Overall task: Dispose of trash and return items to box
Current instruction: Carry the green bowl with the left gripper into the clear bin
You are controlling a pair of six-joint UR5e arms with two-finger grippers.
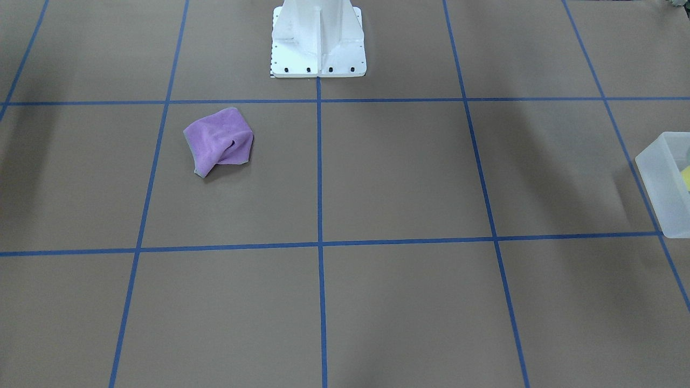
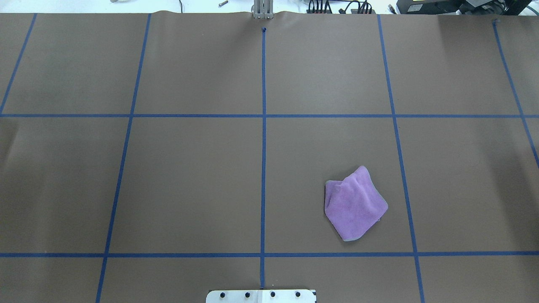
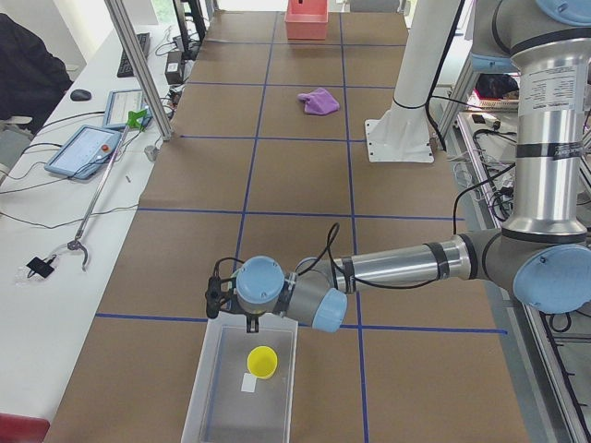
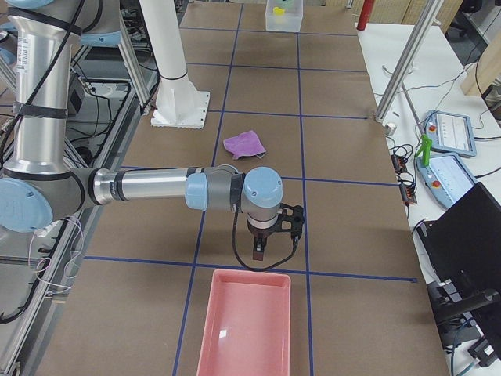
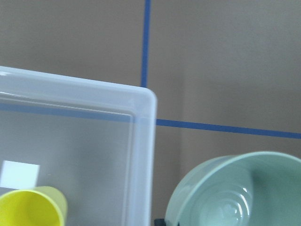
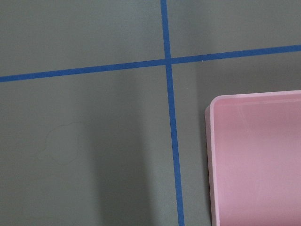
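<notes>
The frosted white box (image 3: 226, 406) stands at the table's end on my left; its corner fills the left wrist view (image 5: 141, 141), and it shows at the right edge of the front view (image 1: 660, 178). The yellow cup (image 3: 262, 361) stands inside it (image 5: 30, 207). The mint-green bowl (image 5: 244, 193) shows large at the bottom right of the left wrist view, outside the box corner. My left gripper (image 3: 251, 321) hangs over the box's near rim; it is shut. My right gripper (image 4: 258, 252) hangs just before the pink tray (image 4: 246, 329); I cannot tell its state.
A crumpled purple cloth (image 2: 353, 204) lies on the brown paper on my right side (image 1: 218, 141). The pink tray's corner shows in the right wrist view (image 6: 258, 160). A white post stands at the middle of the table's edge. Tablets and cables lie on the side bench (image 3: 83, 152).
</notes>
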